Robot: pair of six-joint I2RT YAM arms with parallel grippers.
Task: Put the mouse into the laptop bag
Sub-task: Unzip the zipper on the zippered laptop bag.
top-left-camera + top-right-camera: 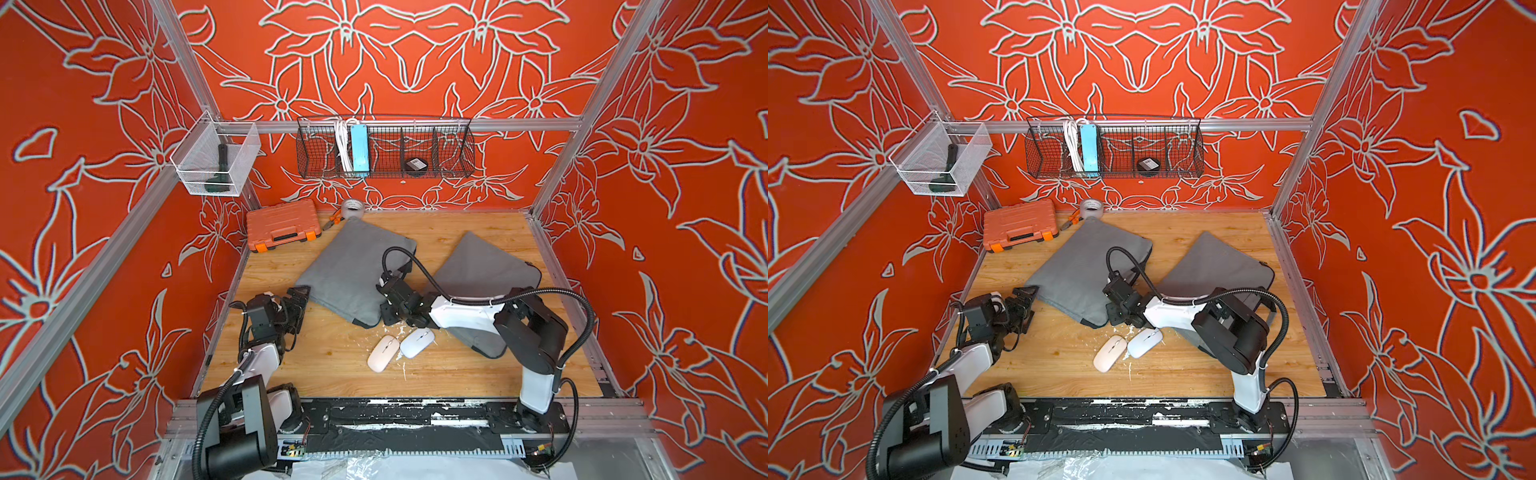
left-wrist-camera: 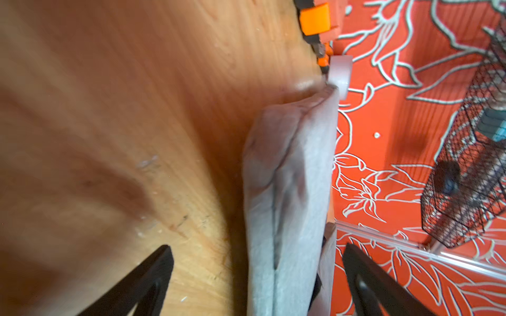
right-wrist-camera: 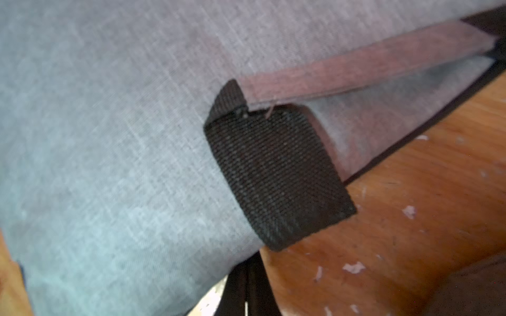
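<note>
Two grey laptop bags lie on the wooden table, one in the middle and one to its right. A pinkish mouse and a white mouse sit side by side in front of them, untouched. My left gripper is open, its fingers straddling the middle bag's left corner without touching it. My right gripper is shut at that bag's near corner beside a black webbing tab. Its tips are hidden under the raised fabric.
An orange tool case and a tape roll stand at the back left, near the middle bag's far corner. A black wire basket and a white mesh bin hang on the walls. White flecks litter the table near the mice.
</note>
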